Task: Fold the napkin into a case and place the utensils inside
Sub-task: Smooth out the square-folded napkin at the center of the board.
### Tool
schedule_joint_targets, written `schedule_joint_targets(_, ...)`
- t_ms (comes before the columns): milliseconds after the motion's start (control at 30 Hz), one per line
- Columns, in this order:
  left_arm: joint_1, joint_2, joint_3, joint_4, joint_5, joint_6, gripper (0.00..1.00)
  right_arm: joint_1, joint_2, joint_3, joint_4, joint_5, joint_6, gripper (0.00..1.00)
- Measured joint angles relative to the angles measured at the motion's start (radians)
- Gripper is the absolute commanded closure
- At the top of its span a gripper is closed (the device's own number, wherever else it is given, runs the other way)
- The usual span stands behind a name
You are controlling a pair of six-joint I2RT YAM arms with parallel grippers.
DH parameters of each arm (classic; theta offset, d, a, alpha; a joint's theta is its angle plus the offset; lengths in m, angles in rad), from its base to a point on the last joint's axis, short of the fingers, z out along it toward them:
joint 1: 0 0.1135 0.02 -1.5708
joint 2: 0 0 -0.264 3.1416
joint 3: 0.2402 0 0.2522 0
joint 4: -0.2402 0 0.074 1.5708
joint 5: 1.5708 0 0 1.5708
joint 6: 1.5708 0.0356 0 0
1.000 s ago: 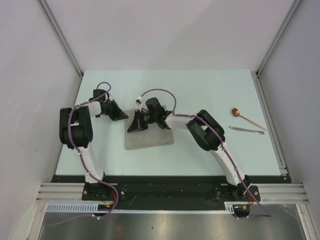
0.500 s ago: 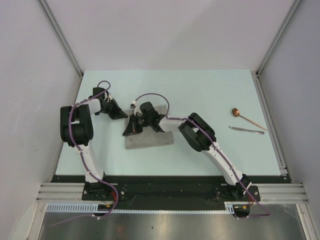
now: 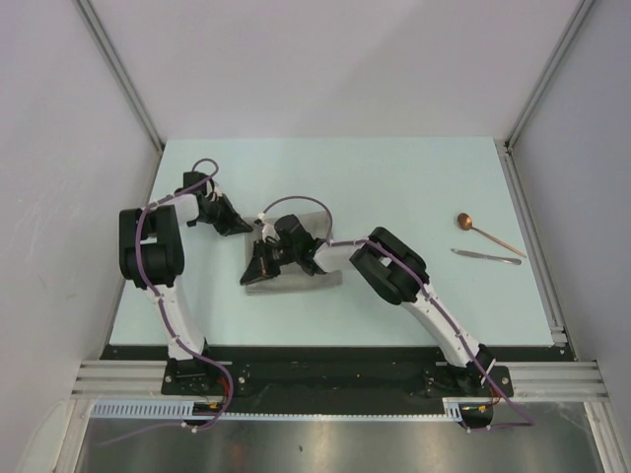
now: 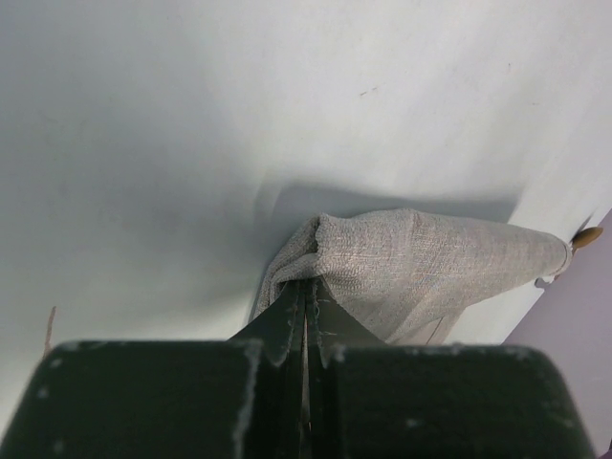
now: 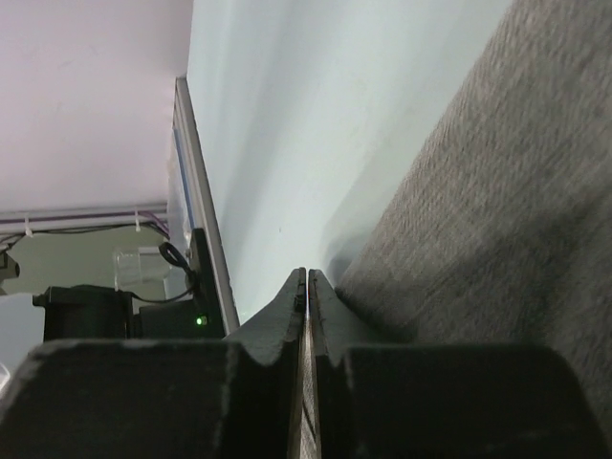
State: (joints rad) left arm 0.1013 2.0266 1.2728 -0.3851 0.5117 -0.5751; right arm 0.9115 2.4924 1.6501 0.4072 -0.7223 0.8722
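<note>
Napkin [image 3: 314, 278] on your desk [image 3: 394, 177] sits pinched by one hand: left hand [image 3: 246, 230] closed on its upper-left corner, right hand [image 3: 255, 275] moving shut along its lower-left edge.

coarse woven matt cloth napkin [image 4: 421, 268]; smooth matt table [image 3: 394, 177]; coppery metal spoon [image 3: 493, 236].

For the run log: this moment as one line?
phase: napkin fold | left hand: shut on napkin corner | right hand: shut, moving along napkin edge | spoon, silvery piece: on table, right, untouched
</note>
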Motion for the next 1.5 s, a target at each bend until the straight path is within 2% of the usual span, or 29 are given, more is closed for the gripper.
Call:
schedule_joint_targets(167, 0.000, 0.000, 0.000, 0.000, 0.000, 0.000, 1.00, 0.002, -0.031, -0.038, -0.023, -0.001, -0.021, 0.85)
schedule_joint_targets(333, 0.000, -0.001, 0.000, -0.001, 0.000, 0.000, 0.90, -0.035, -0.048, -0.012, -0.134, -0.010, -0.108, 0.76)
schedule_joint_targets(367, 0.000, -0.002, 0.000, -0.002, -0.004, 0.001, 0.78, -0.050, -0.051, 0.004, -0.167, -0.011, -0.135, 0.73)
schedule_joint_targets(500, -0.008, -0.034, -0.008, 0.002, -0.037, 0.004, 0.53, -0.140, -0.071, 0.045, -0.290, 0.008, -0.237, 0.55)
schedule_joint_targets(567, -0.011, -0.083, -0.032, 0.002, -0.073, 0.011, 0.50, -0.198, -0.098, 0.051, -0.351, 0.020, -0.283, 0.51)
schedule_joint_targets(733, -0.021, -0.289, -0.159, 0.010, -0.115, 0.006, 0.55, -0.319, -0.138, 0.080, -0.441, 0.050, -0.356, 0.50)
schedule_joint_targets(833, -0.035, -0.415, -0.263, 0.017, -0.107, 0.006, 0.63, -0.369, -0.139, 0.086, -0.459, 0.051, -0.366, 0.52)
schedule_joint_targets(900, -0.050, -0.472, -0.332, 0.019, -0.087, 0.004, 0.74, -0.392, -0.139, 0.086, -0.472, 0.051, -0.369, 0.56)
schedule_joint_targets(1000, -0.076, -0.502, -0.422, 0.027, -0.058, -0.004, 0.83, -0.410, -0.139, 0.086, -0.475, 0.048, -0.369, 0.61)
schedule_joint_targets(1233, -0.093, -0.533, -0.608, 0.018, -0.037, -0.027, 0.89, -0.440, -0.103, 0.138, -0.470, 0.022, -0.367, 0.68)
schedule_joint_targets(1367, -0.093, -0.534, -0.622, 0.008, -0.054, -0.027, 1.00, -0.455, -0.031, 0.210, -0.454, 0.012, -0.363, 0.70)
schedule_joint_targets(1500, -0.093, -0.531, -0.622, 0.004, -0.069, -0.037, 0.99, -0.475, 0.043, 0.283, -0.456, -0.027, -0.347, 0.70)
